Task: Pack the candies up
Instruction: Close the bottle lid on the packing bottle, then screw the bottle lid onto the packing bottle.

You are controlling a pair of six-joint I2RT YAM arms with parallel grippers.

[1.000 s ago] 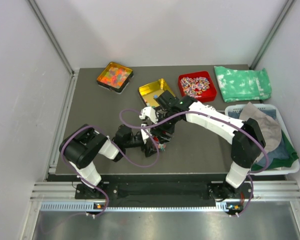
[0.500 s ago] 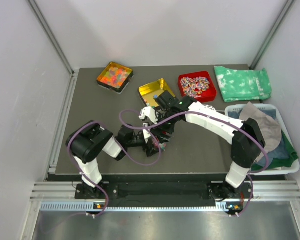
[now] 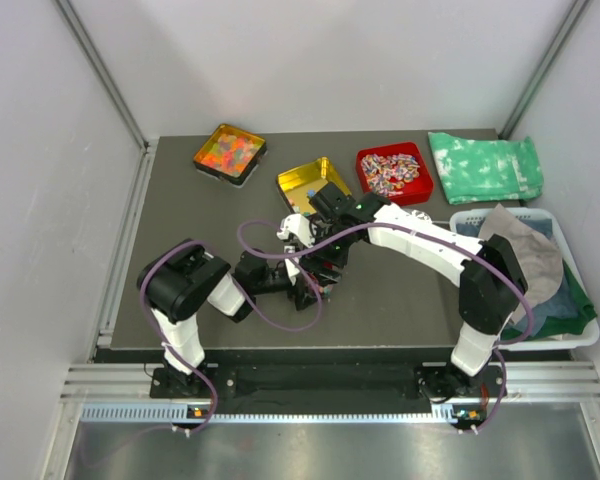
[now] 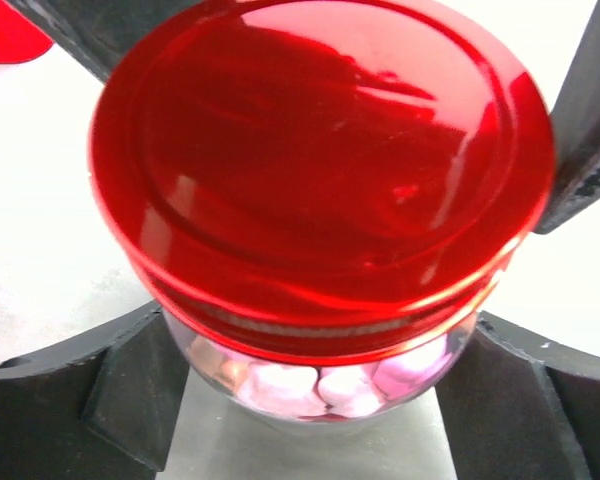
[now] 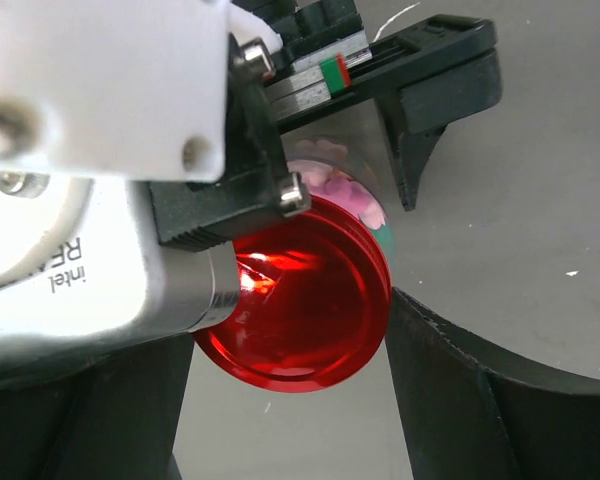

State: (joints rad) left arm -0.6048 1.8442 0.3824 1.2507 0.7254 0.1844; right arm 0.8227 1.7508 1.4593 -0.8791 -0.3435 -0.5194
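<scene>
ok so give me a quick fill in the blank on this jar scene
1. The lid on the jar is ___.
2. The candies showing through the glass are ___.
3. The tray nearest the jar is ___.
4. The basket on the right is ___.
Missing words: red, pink, yellow, white.
</scene>
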